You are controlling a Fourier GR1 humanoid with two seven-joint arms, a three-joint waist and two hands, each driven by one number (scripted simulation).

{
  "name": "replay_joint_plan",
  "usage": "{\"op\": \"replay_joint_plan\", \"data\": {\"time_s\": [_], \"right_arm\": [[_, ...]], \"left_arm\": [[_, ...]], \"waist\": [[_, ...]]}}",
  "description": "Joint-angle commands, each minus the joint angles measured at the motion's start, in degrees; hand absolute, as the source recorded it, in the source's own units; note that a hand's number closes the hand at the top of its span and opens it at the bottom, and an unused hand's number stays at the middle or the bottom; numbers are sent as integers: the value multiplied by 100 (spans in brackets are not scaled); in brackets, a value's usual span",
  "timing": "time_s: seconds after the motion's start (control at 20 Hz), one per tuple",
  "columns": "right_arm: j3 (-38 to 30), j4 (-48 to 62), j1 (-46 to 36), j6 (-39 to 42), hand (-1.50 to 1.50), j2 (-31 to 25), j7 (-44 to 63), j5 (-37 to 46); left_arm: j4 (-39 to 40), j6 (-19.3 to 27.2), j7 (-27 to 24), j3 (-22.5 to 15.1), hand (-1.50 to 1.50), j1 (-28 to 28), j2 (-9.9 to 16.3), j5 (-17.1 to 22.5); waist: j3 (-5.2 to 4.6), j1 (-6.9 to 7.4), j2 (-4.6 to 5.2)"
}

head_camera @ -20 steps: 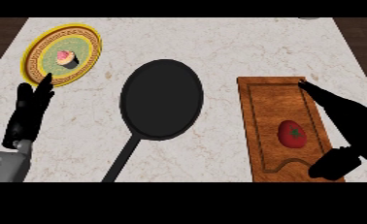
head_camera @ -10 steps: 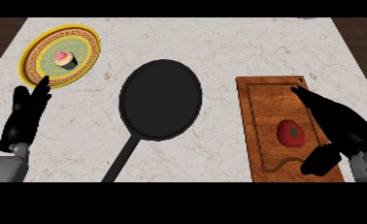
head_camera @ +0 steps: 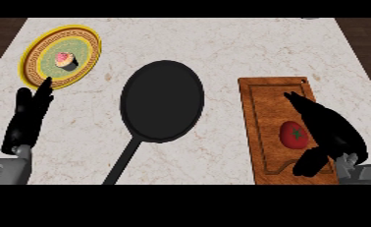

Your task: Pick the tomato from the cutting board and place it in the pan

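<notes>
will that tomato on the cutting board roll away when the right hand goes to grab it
Probably somewhat: the tomato looks round and smooth, so a sideways nudge could roll it along the flat cutting board. The open right hand beside it may block rolling that way.

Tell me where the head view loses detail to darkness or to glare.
Head view: even lighting with no glare on the marble counter; the black pan reads as a flat dark shape with only a faint rim visible; the right hand is equally dark beside the tomato, so its finger outlines blur together.
</notes>
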Motion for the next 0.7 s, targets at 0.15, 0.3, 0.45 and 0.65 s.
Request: {"op": "replay_joint_plan", "data": {"time_s": [0.15, 0.3, 0.45, 0.65], "right_arm": [[-190, 453, -33, 141, -150, 424, -428, 539], [-369, 652, 62, 135, -150, 522, -628, 703], [-566, 430, 0, 538, -150, 671, -475, 732], [-672, 1088, -147, 459, -150, 704, -881, 999]], "left_arm": [[-557, -251, 323, 288, 0, 199, -20, -120], [24, -337, 187, 337, 0, -276, -185, -262], [-89, -330, -17, 454, 0, 110, -301, -419], [-482, -408, 114, 493, 0, 358, -392, -441]], "waist": [[0, 20, -2], [-1, -3, 2], [-1, 2, -1], [-1, 14, 0]]}}
